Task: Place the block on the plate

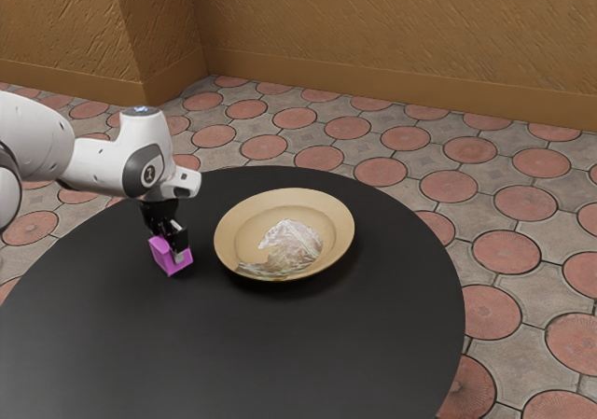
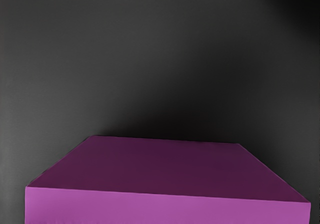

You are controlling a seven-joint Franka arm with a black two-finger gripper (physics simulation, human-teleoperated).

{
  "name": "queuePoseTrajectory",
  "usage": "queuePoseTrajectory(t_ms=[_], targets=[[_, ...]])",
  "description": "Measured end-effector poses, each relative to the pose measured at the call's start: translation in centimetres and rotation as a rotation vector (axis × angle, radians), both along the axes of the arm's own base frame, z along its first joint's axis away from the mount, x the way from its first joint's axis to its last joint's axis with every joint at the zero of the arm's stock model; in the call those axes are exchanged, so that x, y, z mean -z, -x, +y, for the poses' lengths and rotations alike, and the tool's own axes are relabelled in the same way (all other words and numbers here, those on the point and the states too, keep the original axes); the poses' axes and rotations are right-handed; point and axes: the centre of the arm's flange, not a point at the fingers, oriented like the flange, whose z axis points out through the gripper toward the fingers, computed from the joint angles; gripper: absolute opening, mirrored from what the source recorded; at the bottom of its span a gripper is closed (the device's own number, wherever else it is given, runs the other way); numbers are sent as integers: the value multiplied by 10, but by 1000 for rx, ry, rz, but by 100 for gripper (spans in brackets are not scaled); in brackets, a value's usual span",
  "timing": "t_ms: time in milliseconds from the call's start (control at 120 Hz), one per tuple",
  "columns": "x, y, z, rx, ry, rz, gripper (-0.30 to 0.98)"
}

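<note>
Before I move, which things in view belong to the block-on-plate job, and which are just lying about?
Job:
pink block
tan plate
end effector, at the block

Rest:
black table, as support
tiled floor
brown wall
pale patch in the plate; pattern or object, I can't tell

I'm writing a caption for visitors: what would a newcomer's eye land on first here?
Most likely the vivid magenta block on the exterior view's left, with my black gripper down at it. Next, the wide tan plate on the dark round table, toward the exterior view's right from the block, with a pale, streaky patch inside.
</note>
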Motion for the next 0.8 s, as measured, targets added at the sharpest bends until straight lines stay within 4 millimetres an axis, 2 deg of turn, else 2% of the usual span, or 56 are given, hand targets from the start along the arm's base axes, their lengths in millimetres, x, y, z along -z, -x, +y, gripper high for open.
queuePoseTrajectory(t_ms=[233,400,600,800], targets=[[-15,-2,-5,10,-8,-22,41],[-37,-5,-15,25,-14,-51,41],[-70,-13,-63,97,-25,-90,41],[-86,-21,-122,202,-43,-103,41]])
